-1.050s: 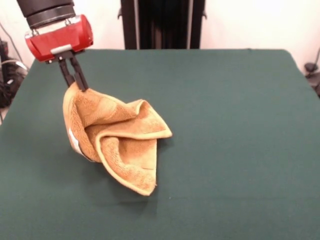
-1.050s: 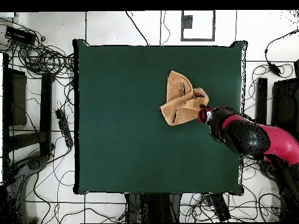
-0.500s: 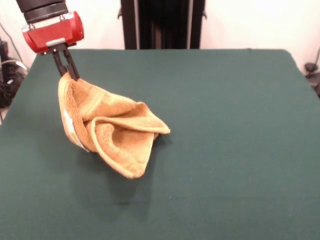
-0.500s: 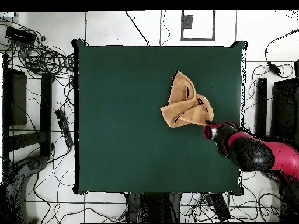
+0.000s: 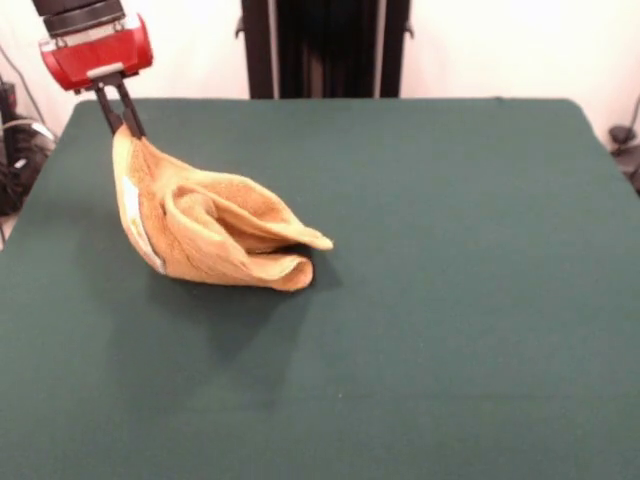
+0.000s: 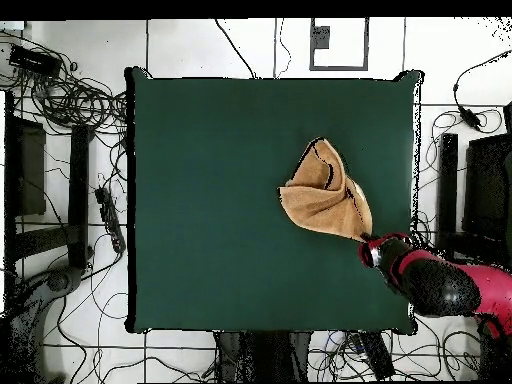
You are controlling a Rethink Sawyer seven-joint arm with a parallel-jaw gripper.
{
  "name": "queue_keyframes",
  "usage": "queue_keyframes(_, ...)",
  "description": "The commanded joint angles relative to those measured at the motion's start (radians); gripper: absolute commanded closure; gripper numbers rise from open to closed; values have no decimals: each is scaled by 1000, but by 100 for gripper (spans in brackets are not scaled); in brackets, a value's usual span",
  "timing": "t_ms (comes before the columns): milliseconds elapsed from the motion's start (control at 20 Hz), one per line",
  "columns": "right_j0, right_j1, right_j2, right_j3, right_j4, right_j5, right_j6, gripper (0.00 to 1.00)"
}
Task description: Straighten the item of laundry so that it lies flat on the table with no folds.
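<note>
A dark green table (image 5: 450, 300) fills the scene, with a white wall and a black pedestal behind it. The gripper (image 5: 125, 120) hangs over the table's far left corner in the front view, its two thin black fingers (image 5: 131, 113) pinched together on one corner of the orange-tan towel (image 5: 205, 235). That corner is lifted off the cloth; the rest of the towel trails rightward, lying bunched and folded on the table, a pale border band running down its left edge.
</note>
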State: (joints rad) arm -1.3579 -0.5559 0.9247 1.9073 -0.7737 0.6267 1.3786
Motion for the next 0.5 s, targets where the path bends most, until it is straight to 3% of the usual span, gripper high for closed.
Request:
queue_keyframes(50,-15,-61,55,93,-22,167,-362,100)
queue_keyframes(500,-45,-136,113,80,45,248,-406,100)
